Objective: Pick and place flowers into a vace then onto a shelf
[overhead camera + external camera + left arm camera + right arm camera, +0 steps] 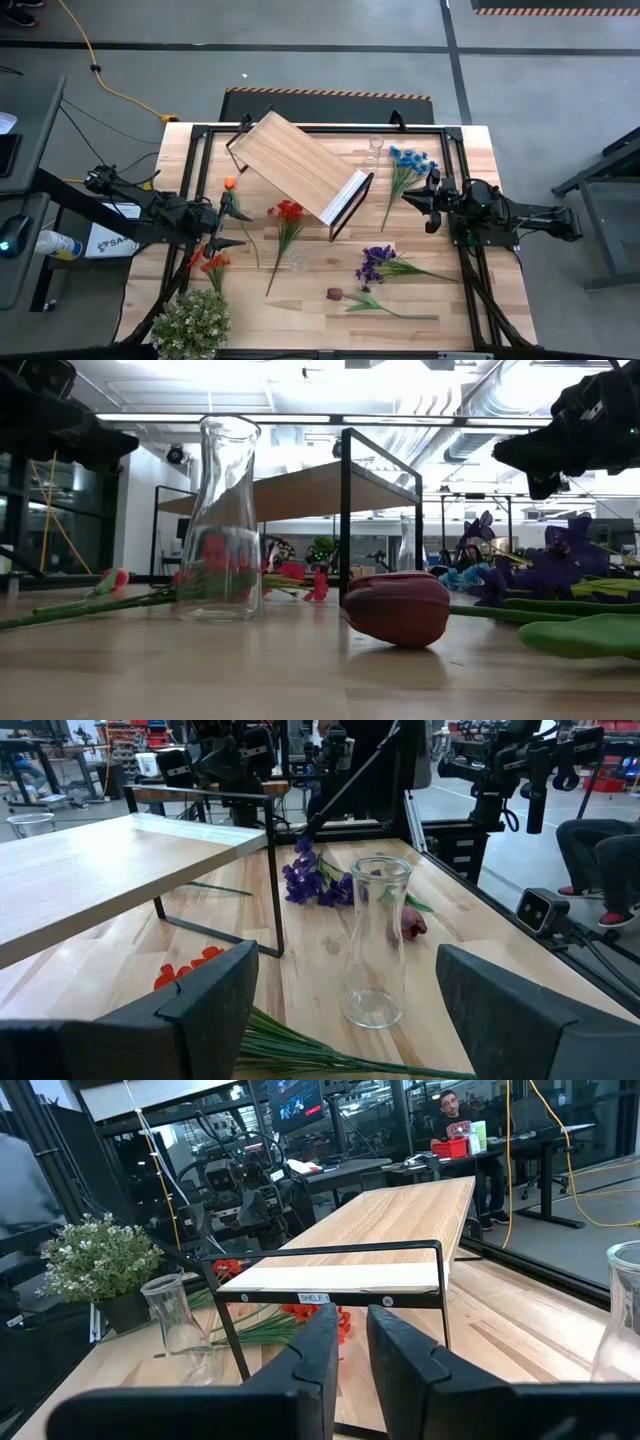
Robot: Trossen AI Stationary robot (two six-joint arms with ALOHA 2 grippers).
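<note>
The table [420,285] is pale planked wood with a smooth, faintly shiny finish. The shelf [300,165] at upper centre has a light wood board on a thin matt black metal frame. The vase [222,520] is clear, glossy glass. The maroon flower [398,607] looks waxy, like smooth plastic.

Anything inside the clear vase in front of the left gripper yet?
No. The vase stands empty and upright; green stems lie on the table at its base, and purple flowers lie behind it.
</note>
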